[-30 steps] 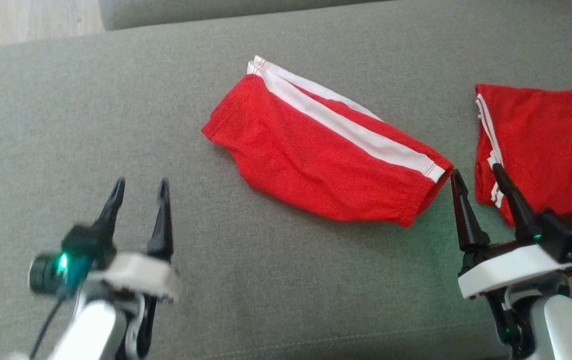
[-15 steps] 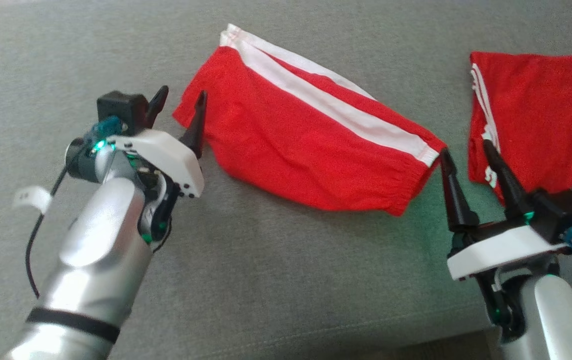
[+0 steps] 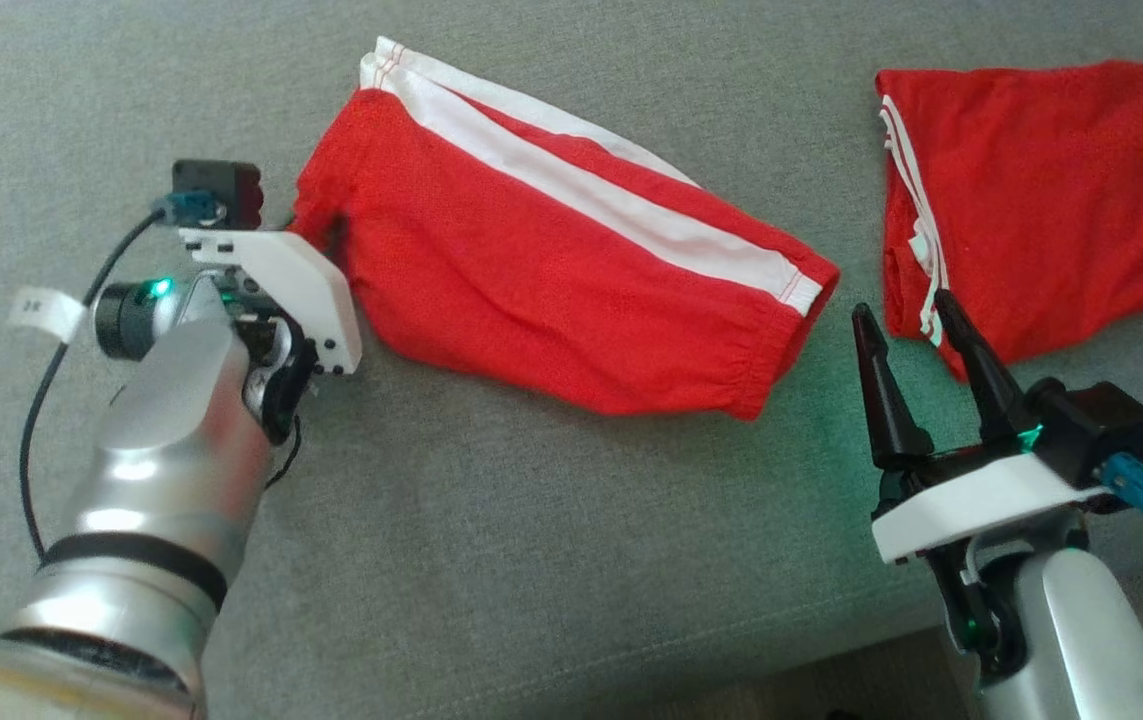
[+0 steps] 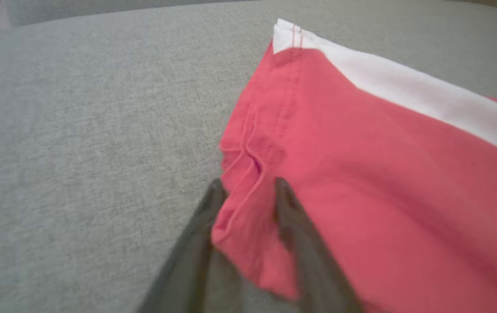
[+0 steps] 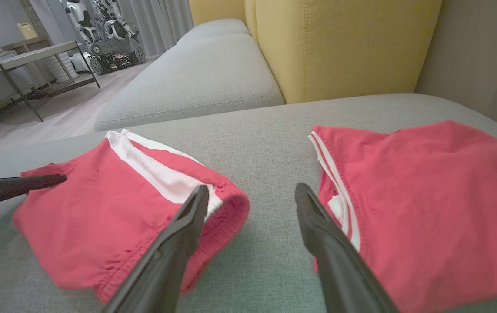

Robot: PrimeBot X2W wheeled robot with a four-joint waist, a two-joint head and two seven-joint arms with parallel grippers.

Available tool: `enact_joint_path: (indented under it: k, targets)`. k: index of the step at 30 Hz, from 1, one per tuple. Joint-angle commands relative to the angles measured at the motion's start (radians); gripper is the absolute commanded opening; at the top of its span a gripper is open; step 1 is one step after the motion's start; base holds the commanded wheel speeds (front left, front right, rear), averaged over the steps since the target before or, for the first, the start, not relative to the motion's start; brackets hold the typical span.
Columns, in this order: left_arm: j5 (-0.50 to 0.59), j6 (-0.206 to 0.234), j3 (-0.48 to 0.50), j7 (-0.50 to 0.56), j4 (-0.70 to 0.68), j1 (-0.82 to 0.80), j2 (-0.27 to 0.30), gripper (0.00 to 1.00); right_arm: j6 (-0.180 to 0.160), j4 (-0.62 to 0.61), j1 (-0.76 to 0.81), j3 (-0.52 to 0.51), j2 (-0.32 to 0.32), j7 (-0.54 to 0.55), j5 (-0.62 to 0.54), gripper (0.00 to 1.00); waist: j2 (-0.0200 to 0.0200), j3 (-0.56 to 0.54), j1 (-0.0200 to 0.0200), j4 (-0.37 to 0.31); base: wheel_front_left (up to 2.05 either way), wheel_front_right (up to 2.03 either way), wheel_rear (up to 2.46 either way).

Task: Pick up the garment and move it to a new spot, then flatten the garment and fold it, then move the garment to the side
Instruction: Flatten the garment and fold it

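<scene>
Garment (image 3: 551,270): lay with long axis far-left to near-right, waistband rightward.
Left gripper (image 4: 247,182): fingers straddled its hem; grip unclear.
Right gripper (image 3: 901,303): fingers spread, empty.

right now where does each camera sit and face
head: above, looking down at the grey cushion; both arms show, left pincer at the white-banded garment, right pincer open.
left wrist: low, along its fingers straddling the garment's hem.
right wrist: low, across the cushion towards a yellow backrest, own fingers in front.
All share the white-banded garment.
</scene>
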Motion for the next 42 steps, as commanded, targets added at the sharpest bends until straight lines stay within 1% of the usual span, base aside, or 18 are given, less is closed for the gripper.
enact_joint_path:
  k: [1, 6, 11, 12, 14, 19, 23, 27, 31, 36, 37, 38, 40, 42]
  targets:
    - [-0.01, -0.009, 0.015, 0.009, 0.013, -0.032, 0.015, 0.0, -0.001, -0.026, -0.033, 0.021, 0.004, -0.009, 0.01, 1.0, 0.0, 0.0, 0.0, 0.0, 0.0, 0.0, 0.0]
    - [-0.013, -0.026, 0.006, 0.003, 0.062, -0.048, 0.005, 0.0, -0.001, -0.017, -0.037, 0.026, 0.006, -0.01, 0.018, 1.0, 0.0, -0.001, 0.0, -0.001, 0.0, 0.0, 0.0]
    - [-0.038, -0.027, 0.026, -0.063, 0.088, -0.044, -0.001, 0.0, -0.001, -0.01, -0.035, 0.023, 0.007, -0.009, 0.021, 1.0, 0.0, -0.01, 0.0, 0.007, 0.0, 0.0, 0.0]
    - [-0.056, -0.025, 0.042, -0.106, 0.088, -0.022, -0.005, 0.0, -0.001, -0.009, -0.029, 0.018, 0.007, -0.007, 0.022, 1.0, 0.0, -0.018, 0.0, 0.015, 0.0, 0.0, 0.0]
    - [-0.072, -0.026, 0.054, -0.147, 0.082, 0.012, -0.011, 0.0, -0.001, -0.009, -0.021, 0.012, 0.007, -0.001, 0.022, 1.0, 0.0, -0.025, 0.0, 0.029, 0.0, 0.0, 0.0]
    - [-0.098, -0.017, 0.078, -0.214, 0.024, 0.126, -0.021, 0.0, -0.001, -0.019, -0.004, -0.004, 0.004, 0.015, 0.025, 1.0, 0.0, -0.042, 0.0, 0.079, 0.0, 0.0, 0.0]
    - [-0.106, 0.011, 0.1, -0.23, -0.088, 0.242, -0.018, 0.0, -0.001, -0.026, 0.01, -0.011, -0.003, 0.032, 0.024, 1.0, 0.0, -0.063, 0.0, 0.117, 0.0, 0.0, 0.0]
    - [-0.1, 0.056, 0.115, -0.233, -0.248, 0.387, 0.001, 0.0, -0.001, -0.031, 0.028, -0.017, -0.009, 0.047, 0.023, 1.0, 0.0, -0.089, 0.0, 0.141, 0.0, 0.0, 0.0]
    - [-0.095, 0.12, 0.119, -0.228, -0.436, 0.536, 0.024, 0.0, -0.001, -0.037, 0.047, -0.023, -0.01, 0.062, 0.022, 1.0, 0.0, -0.112, 0.0, 0.157, 0.0, 0.0, 0.0]
    - [-0.079, 0.198, 0.105, -0.162, -0.662, 0.673, 0.063, 0.0, -0.001, -0.047, 0.065, -0.028, -0.01, 0.078, 0.024, 1.0, 0.0, -0.127, 0.0, 0.169, 0.0, 0.0, 0.0]
    - [-0.072, 0.212, 0.103, -0.153, -0.697, 0.69, 0.072, 0.31, -0.001, -0.049, 0.067, -0.028, -0.01, 0.081, 0.025, 1.0, 0.0, -0.128, 0.0, 0.169, 0.0, 0.0, 0.0]
    - [-0.066, 0.225, 0.102, -0.147, -0.727, 0.704, 0.081, 1.0, -0.001, -0.05, 0.067, -0.027, -0.009, 0.082, 0.026, 1.0, 0.0, -0.13, 0.0, 0.168, 0.0, 0.0, 0.0]
    - [-0.062, 0.246, 0.101, -0.128, -0.773, 0.731, 0.092, 1.0, -0.001, -0.058, 0.067, -0.023, -0.01, 0.072, 0.031, 1.0, 0.0, -0.134, 0.0, 0.167, 0.0, 0.0, 0.0]
    - [-0.055, 0.267, 0.107, -0.135, -0.816, 0.749, 0.101, 1.0, -0.001, -0.065, 0.067, -0.023, -0.012, 0.064, 0.03, 1.0, 0.0, -0.141, 0.0, 0.164, 0.0, 0.0, 0.0]
